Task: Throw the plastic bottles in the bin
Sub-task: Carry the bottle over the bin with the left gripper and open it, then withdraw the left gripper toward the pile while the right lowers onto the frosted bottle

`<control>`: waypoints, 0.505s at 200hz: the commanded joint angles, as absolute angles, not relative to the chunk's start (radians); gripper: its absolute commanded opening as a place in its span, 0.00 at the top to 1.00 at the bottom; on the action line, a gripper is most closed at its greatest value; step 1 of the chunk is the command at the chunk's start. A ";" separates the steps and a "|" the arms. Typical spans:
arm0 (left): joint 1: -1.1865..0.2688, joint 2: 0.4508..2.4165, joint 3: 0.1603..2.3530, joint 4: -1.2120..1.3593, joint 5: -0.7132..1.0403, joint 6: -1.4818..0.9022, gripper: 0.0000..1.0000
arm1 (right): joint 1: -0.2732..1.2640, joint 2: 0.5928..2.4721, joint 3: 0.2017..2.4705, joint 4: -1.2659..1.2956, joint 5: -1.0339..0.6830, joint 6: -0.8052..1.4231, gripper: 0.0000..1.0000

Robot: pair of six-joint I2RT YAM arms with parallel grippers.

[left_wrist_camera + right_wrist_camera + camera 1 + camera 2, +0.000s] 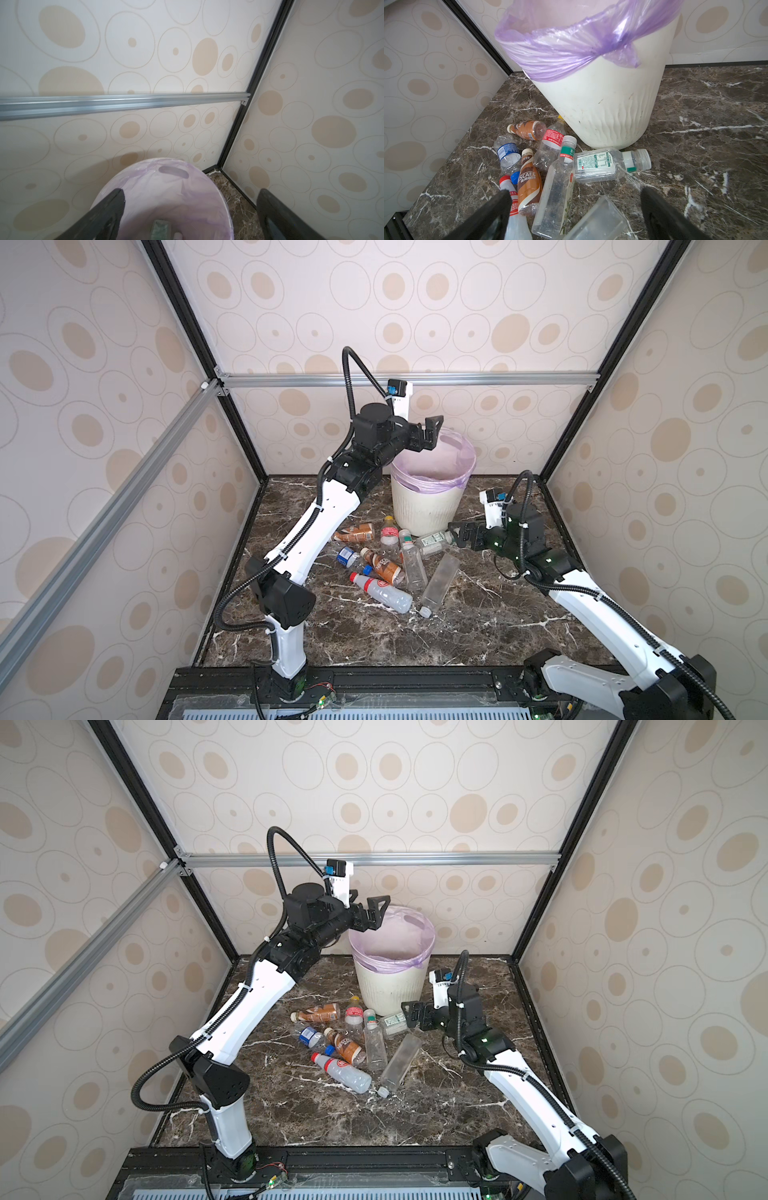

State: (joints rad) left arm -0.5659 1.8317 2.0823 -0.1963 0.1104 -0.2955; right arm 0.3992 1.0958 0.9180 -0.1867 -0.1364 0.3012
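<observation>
The bin (432, 497) (390, 986) stands at the back, off-white with a lilac liner. My left gripper (430, 433) (376, 911) (192, 193) hangs open and empty above its left rim. Inside the bin lies a green bottle (162, 228). Several plastic bottles lie in a heap on the marble floor before the bin, among them a brown-orange one (357, 533), a red-white labelled one (382, 591) and a long clear one (440, 585). My right gripper (455, 535) (409, 1015) (576, 193) is open, held well higher than a small clear green-labelled bottle (604, 164) (432, 541).
Patterned walls close in the back and both sides, with black corner posts (582, 406) and an aluminium rail (415, 379) across the back wall above the bin. The dark marble floor (478, 626) runs forward to the black base rail (395, 680).
</observation>
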 commanded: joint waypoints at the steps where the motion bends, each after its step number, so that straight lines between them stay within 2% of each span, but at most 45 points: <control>1: -0.541 1.742 1.973 -0.201 0.098 -0.322 0.01 | 0.408 1.109 0.939 -0.216 -0.089 0.278 0.00; 54: -0.430 1.501 1.593 -0.075 0.148 -0.417 0.01 | 0.407 1.111 0.957 -0.338 -0.014 0.278 0.00; 101: -0.345 1.364 1.263 0.055 0.201 -0.536 0.01 | 0.407 1.075 0.881 -0.431 0.005 0.310 0.00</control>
